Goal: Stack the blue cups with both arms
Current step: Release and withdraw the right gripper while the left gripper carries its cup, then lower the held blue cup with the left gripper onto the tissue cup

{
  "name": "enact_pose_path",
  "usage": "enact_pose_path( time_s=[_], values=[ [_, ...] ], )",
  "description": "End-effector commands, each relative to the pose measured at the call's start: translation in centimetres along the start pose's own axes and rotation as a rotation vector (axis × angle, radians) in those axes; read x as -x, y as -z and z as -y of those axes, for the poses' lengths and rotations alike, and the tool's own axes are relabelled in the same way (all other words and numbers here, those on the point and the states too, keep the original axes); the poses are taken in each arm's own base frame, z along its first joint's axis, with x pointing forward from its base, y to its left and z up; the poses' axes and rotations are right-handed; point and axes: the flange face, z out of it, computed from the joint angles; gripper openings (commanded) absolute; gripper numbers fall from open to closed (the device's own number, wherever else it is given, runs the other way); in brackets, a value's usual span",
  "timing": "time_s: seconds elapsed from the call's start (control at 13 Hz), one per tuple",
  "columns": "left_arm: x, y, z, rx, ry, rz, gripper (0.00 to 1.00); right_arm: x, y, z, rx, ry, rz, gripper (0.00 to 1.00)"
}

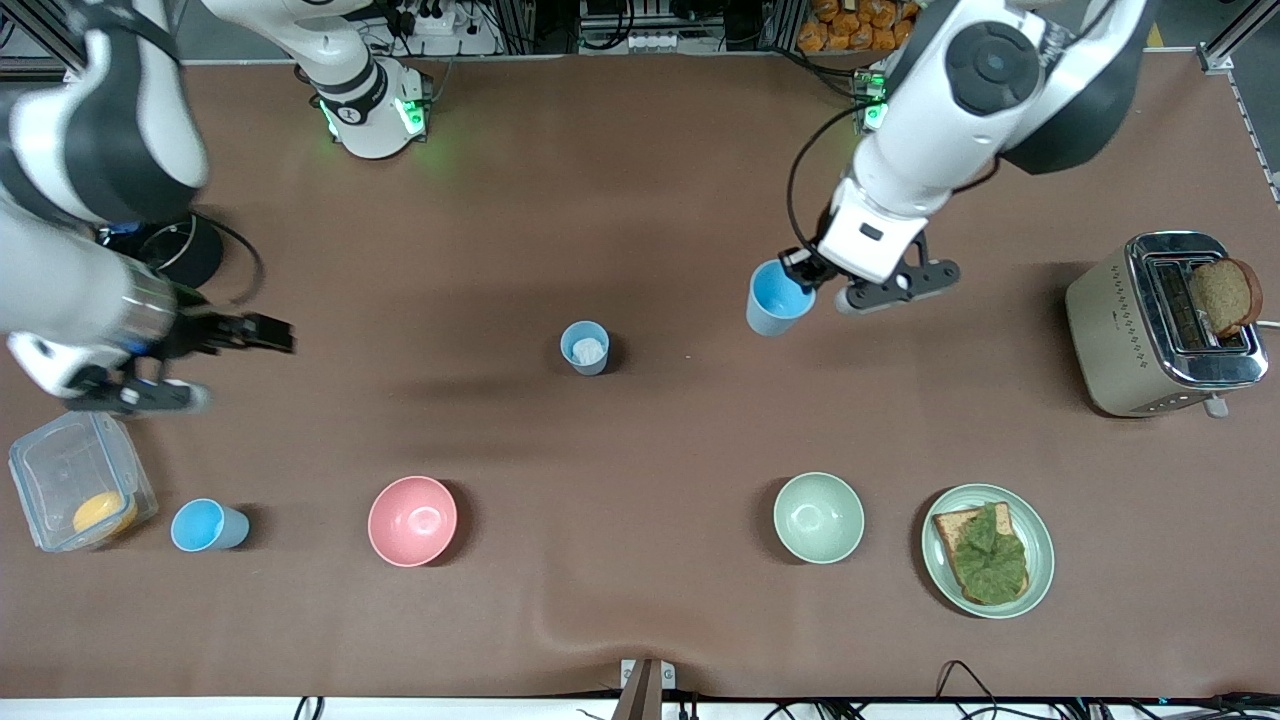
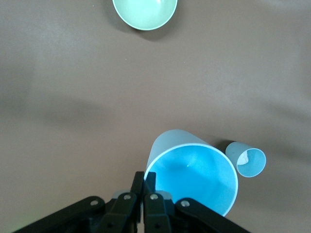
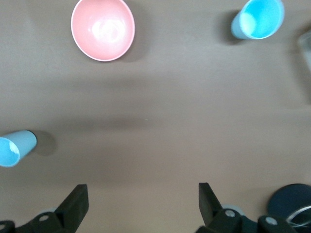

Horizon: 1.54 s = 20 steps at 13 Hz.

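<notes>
My left gripper [image 1: 800,270] is shut on the rim of a blue cup [image 1: 778,298] and holds it tilted above the table, toward the left arm's end from the middle. In the left wrist view my left gripper [image 2: 149,182] pinches the wall of this cup [image 2: 192,177]. A second blue cup [image 1: 585,348] with a whitish patch inside stands upright at the table's middle; it also shows in the left wrist view [image 2: 247,161]. A third blue cup [image 1: 205,525] stands near the right arm's end. My right gripper [image 1: 262,335] is open and empty above the table [image 3: 143,199].
A pink bowl [image 1: 412,520] and a pale green bowl [image 1: 818,517] stand nearer to the front camera than the middle cup. A plate [image 1: 1036,545] holds toast with lettuce. A toaster [image 1: 1165,325] stands at the left arm's end. A clear container [image 1: 50,465] stands beside the third cup.
</notes>
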Motion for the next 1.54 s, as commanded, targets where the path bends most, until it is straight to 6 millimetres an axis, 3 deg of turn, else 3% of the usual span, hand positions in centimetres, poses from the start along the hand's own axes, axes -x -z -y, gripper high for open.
enact_pose_path(
  time_s=[0.0, 0.23, 0.46, 0.69, 0.92, 1.15, 1.31, 1.46],
  values=[
    [1.3, 1.3, -0.6, -0.015, 0.022, -0.029, 0.0, 4.0, 2.7, -1.0, 0.02, 0.005, -0.046, 1.0],
    [1.4, 0.8, -1.2, -0.006, 0.038, -0.014, 0.0, 5.9, 5.0, -3.7, 0.015, -0.038, -0.081, 1.0],
    [2.4, -0.8, -3.9, 0.003, 0.079, 0.014, 0.0, 6.4, 5.6, -4.9, 0.013, -0.058, -0.089, 1.0],
    [5.1, -4.8, -8.9, -0.002, 0.065, 0.04, 0.0, 6.2, 6.8, -4.9, 0.016, -0.06, -0.132, 1.0],
    [10.4, -10.2, -15.1, -0.053, 0.061, 0.021, 0.0, 5.6, 7.0, -4.9, 0.015, -0.062, -0.166, 1.0],
    [10.0, -13.1, -19.0, 0.025, 0.097, 0.036, 0.0, 5.7, 7.0, -4.4, 0.015, -0.057, -0.163, 1.0],
    [10.1, -16.5, -19.8, 0.044, 0.075, 0.006, 0.0, 5.8, 6.9, -4.3, 0.015, -0.057, -0.157, 1.0],
    [9.9, -17.7, -20.2, 0.049, 0.081, -0.033, 0.0, 5.8, 6.9, -4.3, 0.016, -0.056, -0.157, 1.0]
  ],
)
